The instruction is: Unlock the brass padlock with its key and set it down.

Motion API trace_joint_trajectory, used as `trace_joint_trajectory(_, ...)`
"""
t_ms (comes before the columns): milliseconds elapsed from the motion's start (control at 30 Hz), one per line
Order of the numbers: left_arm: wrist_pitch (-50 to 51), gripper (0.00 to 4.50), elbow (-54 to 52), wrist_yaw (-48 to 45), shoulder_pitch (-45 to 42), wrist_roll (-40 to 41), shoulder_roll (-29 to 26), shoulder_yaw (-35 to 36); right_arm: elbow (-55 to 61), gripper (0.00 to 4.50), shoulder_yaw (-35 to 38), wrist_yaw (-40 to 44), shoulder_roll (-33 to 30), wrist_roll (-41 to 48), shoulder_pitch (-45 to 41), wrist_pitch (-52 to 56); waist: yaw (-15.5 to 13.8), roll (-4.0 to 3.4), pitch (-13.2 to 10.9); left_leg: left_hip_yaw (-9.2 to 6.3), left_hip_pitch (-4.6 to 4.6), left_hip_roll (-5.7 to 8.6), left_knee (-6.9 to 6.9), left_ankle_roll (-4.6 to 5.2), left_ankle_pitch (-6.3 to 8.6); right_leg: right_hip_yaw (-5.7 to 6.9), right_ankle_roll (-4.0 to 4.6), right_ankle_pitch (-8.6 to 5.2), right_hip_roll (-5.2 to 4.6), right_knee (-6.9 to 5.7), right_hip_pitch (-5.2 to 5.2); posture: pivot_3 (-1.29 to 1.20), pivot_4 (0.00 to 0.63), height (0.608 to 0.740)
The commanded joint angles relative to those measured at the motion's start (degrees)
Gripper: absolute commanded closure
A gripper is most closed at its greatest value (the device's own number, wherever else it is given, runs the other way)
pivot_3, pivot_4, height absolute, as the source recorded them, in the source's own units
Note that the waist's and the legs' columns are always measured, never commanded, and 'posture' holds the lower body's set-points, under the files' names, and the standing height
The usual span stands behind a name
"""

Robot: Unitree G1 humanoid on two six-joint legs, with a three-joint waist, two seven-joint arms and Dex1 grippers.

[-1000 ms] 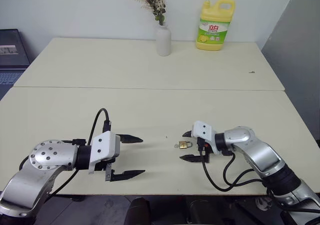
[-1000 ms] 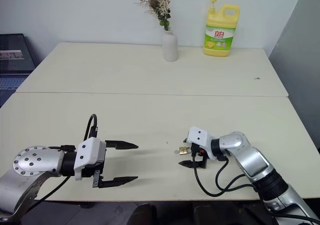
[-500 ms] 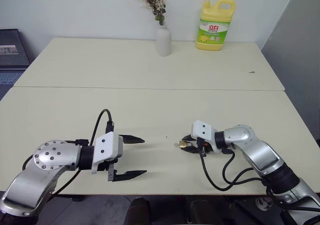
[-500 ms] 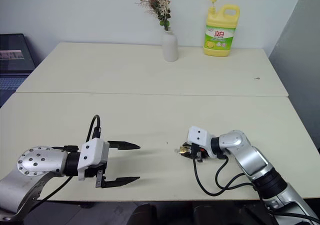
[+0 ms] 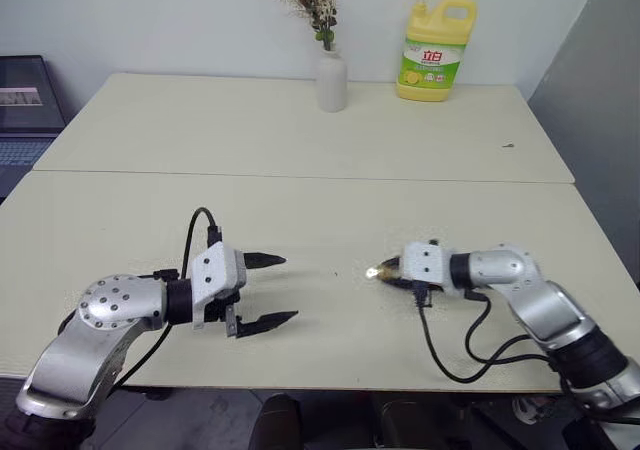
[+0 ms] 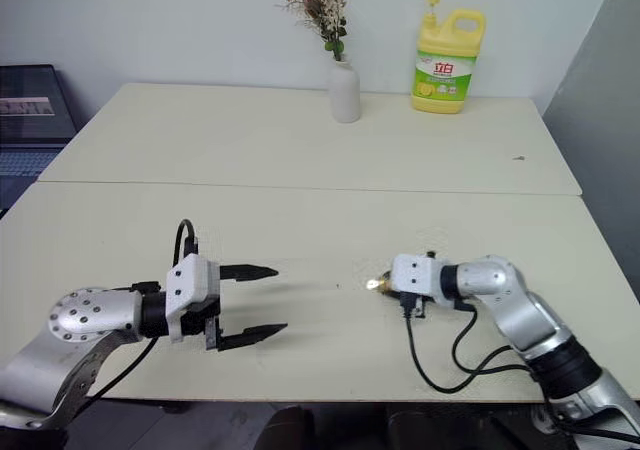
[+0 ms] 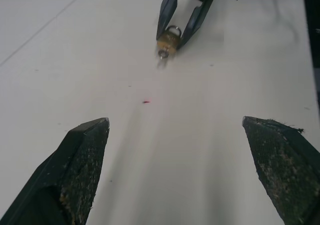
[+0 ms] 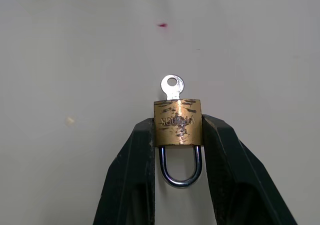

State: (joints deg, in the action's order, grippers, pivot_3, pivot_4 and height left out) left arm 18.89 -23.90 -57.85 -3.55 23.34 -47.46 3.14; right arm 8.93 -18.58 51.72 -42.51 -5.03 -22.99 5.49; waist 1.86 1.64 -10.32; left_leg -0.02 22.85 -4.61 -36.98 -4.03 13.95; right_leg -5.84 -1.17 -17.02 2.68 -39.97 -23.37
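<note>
Since a second ago the right gripper (image 8: 178, 135) has closed from wide open on the brass padlock (image 8: 177, 123) and lifted it off the table (image 5: 300, 120); its two black fingers (image 8: 131, 175) now pinch the sides of the gold body, silver shackle (image 8: 180, 167) pointing back between them, key (image 8: 172, 86) sticking out of the far end toward the left; the padlock hangs just above the near table's right half, glinting at the fingertips; the left gripper (image 5: 265, 290) has eased forward a little and stands wide apart, holding nothing, well to the left of the padlock and pointing toward it; at the far edge stand a white vase (image 5: 332, 80) with dried flowers and a yellow detergent bottle (image 5: 433, 50) to its right.
</note>
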Motion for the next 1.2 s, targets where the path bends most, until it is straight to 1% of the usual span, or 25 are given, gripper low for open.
trace_joint_trajectory(33, 2.5, 0.0, 1.3, 3.6, -5.7, -0.6, 2.4, -1.4, 3.2, 3.57, 6.6, -8.6, -3.5, -7.3, 1.5, -10.2, -0.1, 0.0, 0.0, -0.01, 0.0, 0.0, 0.0, 0.0, 0.0, 0.01, 0.0, 0.01, 0.0, 0.0, 0.0, 0.0, 0.15, 0.74)
trace_joint_trajectory(100, 4.9, 0.0, 2.1, 3.9, -8.4, 0.5, 3.5, -2.0, 4.0, 3.57, 8.0, -12.5, -4.7, -11.3, 3.1, -14.3, -0.1, 0.04, 0.0, -0.01, 0.02, 0.01, 0.0, 0.0, 0.0, 0.01, 0.0, 0.01, 0.0, 0.0, 0.0, 0.0, 0.15, 0.74)
trace_joint_trajectory(200, 8.9, 0.0, 3.9, 3.4, -13.9, 3.1, 5.2, -2.5, 7.0, 3.57, 10.7, -20.4, -4.3, -17.5, 5.2, -19.8, 0.0, 0.04, 0.0, 0.0, 0.02, 0.01, 0.01, 0.0, 0.0, -0.02, 0.05, 0.03, 0.0, -0.01, 0.01, 0.0, 0.15, 0.74)
trace_joint_trajectory(300, 11.9, 0.0, 4.7, 2.6, -17.5, 5.7, 6.3, -2.4, 8.4, 3.57, 11.4, -24.2, -3.3, -20.6, 5.7, -23.2, 0.5, 0.04, 0.0, 0.0, 0.02, 0.0, 0.01, 0.0, 0.0, -0.06, 0.07, 0.04, 0.03, -0.04, -0.02, 0.0, 0.15, 0.74)
trace_joint_trajectory(400, 16.1, 0.0, 5.6, 1.3, -21.6, 9.5, 7.6, -3.0, 9.2, 3.57, 10.9, -26.5, -1.4, -21.5, 4.4, -26.1, 0.5, 0.04, 0.0, -0.02, 0.02, 0.0, 0.0, 0.0, 0.0, -0.04, 0.09, 0.05, 0.03, -0.06, -0.01, 0.0, 0.15, 0.74)
trace_joint_trajectory(500, 18.6, 0.0, 6.4, 0.9, -23.7, 11.1, 8.3, -3.2, 9.5, 3.57, 10.5, -26.6, 0.0, -21.7, 3.5, -27.4, 0.5, 0.04, 0.0, -0.02, 0.03, 0.02, -0.02, -0.01, 0.0, -0.05, 0.08, 0.06, 0.03, -0.06, 0.01, 0.0, 0.15, 0.74)
trace_joint_trajectory(600, 23.0, 0.0, 9.6, 2.4, -27.8, 12.6, 10.2, -3.6, 8.7, 3.57, 9.4, -25.7, 0.6, -21.1, 1.3, -30.1, 0.3, 0.04, 0.0, -0.03, 0.01, 0.02, -0.03, -0.01, 0.0, -0.04, 0.25, 0.15, 0.03, -0.06, 0.03, 0.0, 0.15, 0.74)
trace_joint_trajectory(833, 24.1, 0.0, 11.8, -0.5, -32.2, 13.4, 11.3, -5.3, 4.9, 3.57, 7.5, -24.7, 1.1, -20.2, -2.7, -35.7, 0.2, 0.04, 0.0, -0.03, 0.02, 0.03, -0.03, 0.0, -0.01, -0.04, 0.29, 0.17, 0.03, -0.05, 0.03, 0.0, 0.15, 0.74)
trace_joint_trajectory(1167, 22.3, 0.0, 13.7, -3.3, -34.7, 12.4, 11.8, -6.9, 2.9, 3.57, 7.0, -23.5, 2.5, -19.8, -3.4, -36.7, 0.1, 0.04, 0.0, -0.03, 0.02, 0.03, -0.04, -0.01, -0.01, -0.04, 0.3, 0.18, 0.03, -0.06, 0.04, 0.0, 0.15, 0.74)
trace_joint_trajectory(1200, 21.8, 0.19, 14.4, -3.2, -35.0, 12.0, 12.2, -7.2, 2.9, 3.57, 6.9, -23.3, 2.6, -19.7, -3.4, -36.7, 0.1, 0.04, 0.0, -0.03, 0.02, 0.03, -0.04, -0.01, -0.01, -0.04, 0.3, 0.18, 0.02, -0.06, 0.04, 0.0, 0.15, 0.74)
